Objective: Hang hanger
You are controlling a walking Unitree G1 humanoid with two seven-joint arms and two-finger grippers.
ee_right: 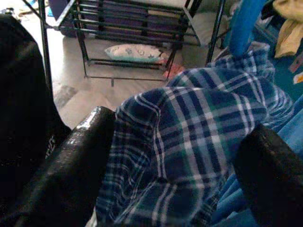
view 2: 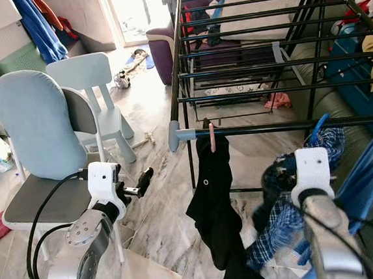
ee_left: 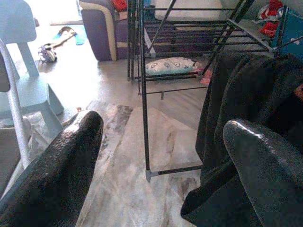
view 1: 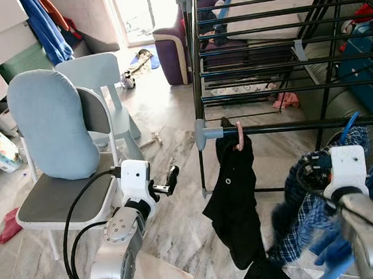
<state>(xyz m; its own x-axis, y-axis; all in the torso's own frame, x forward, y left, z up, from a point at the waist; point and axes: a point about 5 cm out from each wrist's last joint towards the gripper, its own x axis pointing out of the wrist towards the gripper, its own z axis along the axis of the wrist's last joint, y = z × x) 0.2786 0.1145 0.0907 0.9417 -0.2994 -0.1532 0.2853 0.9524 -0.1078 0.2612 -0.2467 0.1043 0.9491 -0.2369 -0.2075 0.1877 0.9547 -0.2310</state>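
Hanger (ee_right: 246, 21) carries plaid shirt (ee_right: 189, 142).

Blue hanger (view 1: 349, 127) inside plaid shirt (ee_right: 189, 142)

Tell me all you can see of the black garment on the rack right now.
The black garment hangs from a pink hanger hook over the drying rack's front rail, near its grey corner joint. It looks like soft dark fabric with a small pale button or logo. It drapes in uneven folds toward the marble floor, beside the blue plaid shirt at the right gripper. The left gripper, open, is nearby without touching it.
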